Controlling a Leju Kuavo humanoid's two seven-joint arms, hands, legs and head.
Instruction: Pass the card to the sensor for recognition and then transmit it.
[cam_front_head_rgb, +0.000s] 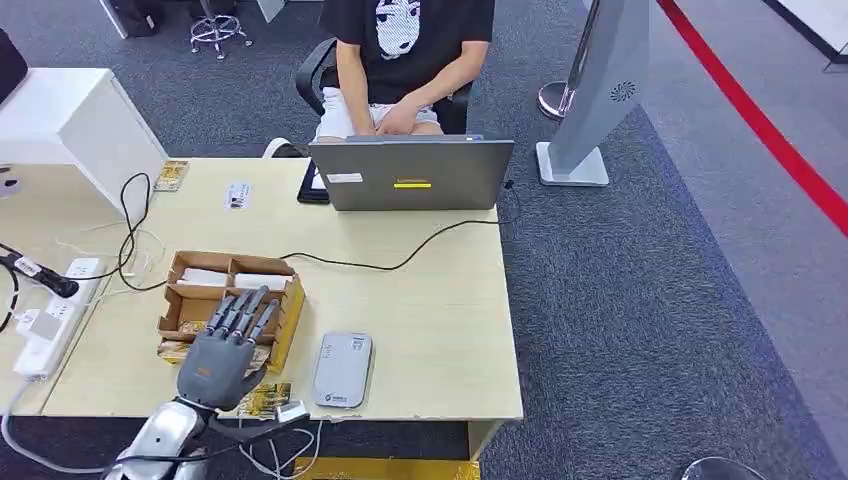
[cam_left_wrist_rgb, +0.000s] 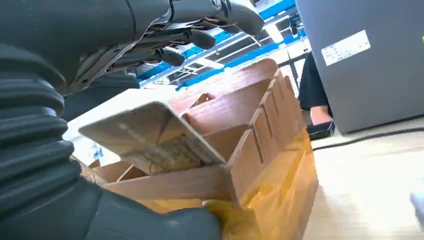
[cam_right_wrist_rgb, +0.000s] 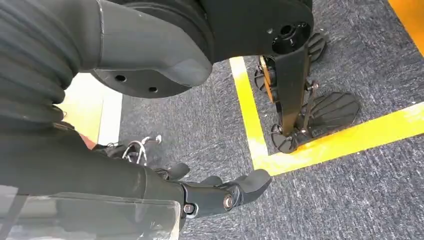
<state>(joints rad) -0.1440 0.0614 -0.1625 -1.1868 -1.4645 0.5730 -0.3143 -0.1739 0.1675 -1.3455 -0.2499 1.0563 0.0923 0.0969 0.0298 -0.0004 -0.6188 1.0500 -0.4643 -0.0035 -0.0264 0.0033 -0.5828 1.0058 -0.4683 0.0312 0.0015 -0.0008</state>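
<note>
Left wrist view, pale worn card (cam_left_wrist_rgb: 155, 137), tilted over box (cam_left_wrist_rgb: 260, 145)

An office: desk (cam_front_head_rgb: 440, 330), laptop (cam_front_head_rgb: 415, 175) (grey carpet (cam_front_head_rgb: 640, 300)).

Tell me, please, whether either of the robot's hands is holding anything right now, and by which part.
Nothing is held. The left hand hovers over the cardboard box with fingers spread; the right hand hangs by the floor, holding nothing.

Even, bright indoor light falls across the counter (cam_front_head_rgb: 440, 300), shadows faint; the left wrist view blurs up close (soft, slightly smeared), the cardboard box (cam_left_wrist_rgb: 240, 145) unsharp.
</note>
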